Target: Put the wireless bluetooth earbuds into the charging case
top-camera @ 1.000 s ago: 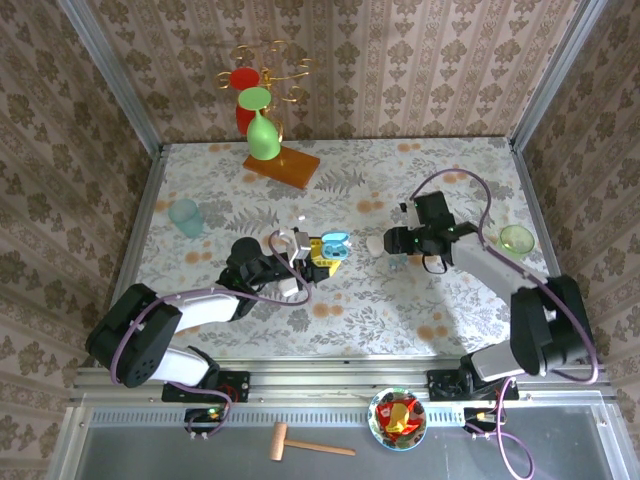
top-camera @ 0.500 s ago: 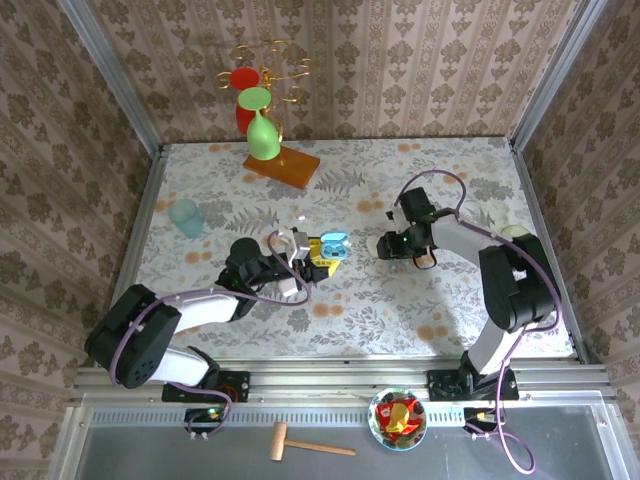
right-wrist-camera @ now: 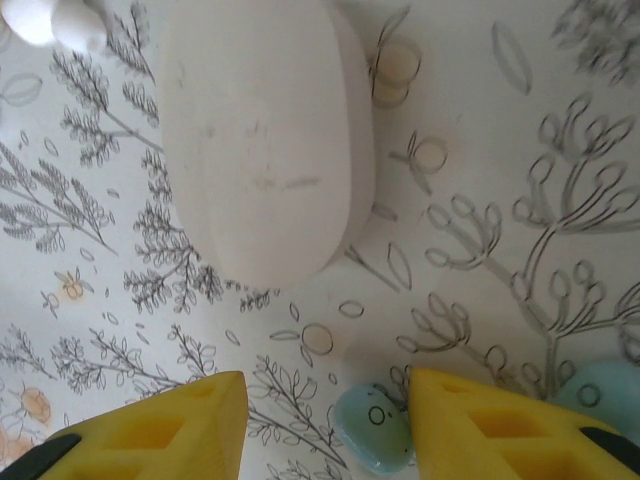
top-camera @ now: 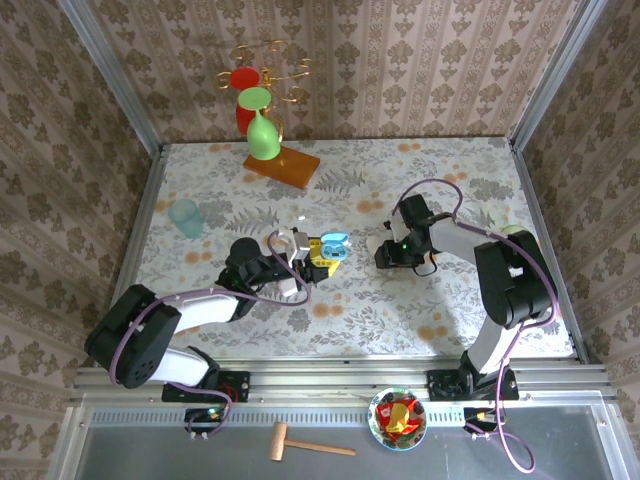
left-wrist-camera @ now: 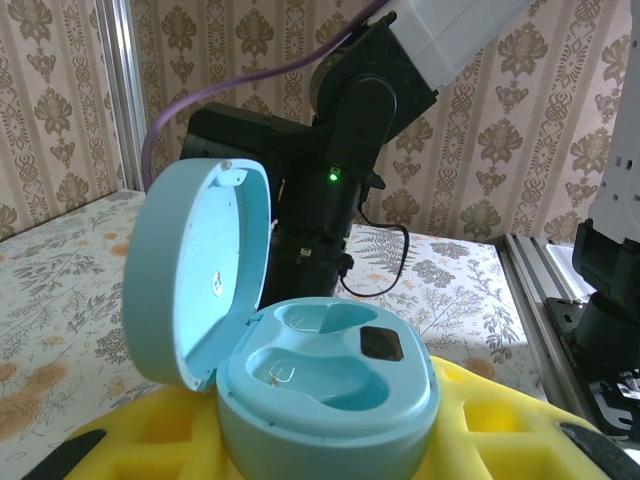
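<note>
- The right hand (top-camera: 388, 256) has been swung toward 9 o'clock over the last second and brought low over the floral-patterned desk (top-camera: 360, 310). It is now placed at 3 o'clock of the left hand (top-camera: 320, 254).
- Its yellow fingers (right-wrist-camera: 150, 435) have been drawn closer together but are seen unclenched. They stand either side of a tiny pale blue oval earbud (right-wrist-camera: 372, 440) lying on the desk, and nothing is grasped yet.
- The earbud is found off-centre, nearer the 3 o'clock finger.
- A white pebble-shaped case (right-wrist-camera: 265, 140) is seen at 12 o'clock of the earbud, apart from it.
- A second pale blue piece (right-wrist-camera: 612, 395) is half hidden at 3 o'clock, and a small white rounded piece (right-wrist-camera: 30, 18) is glimpsed at 11 o'clock.
- The left hand has been kept clenched on the pale blue plastic charging case (left-wrist-camera: 325, 390), with its lid tipped up at 9 o'clock. No earbud is seen in either well.
- The pick is judged to be under way: the pinch must be finished, then the earbud carried toward 9 o'clock.
- A nudge or a slip is to be feared with a piece so tiny.
</note>
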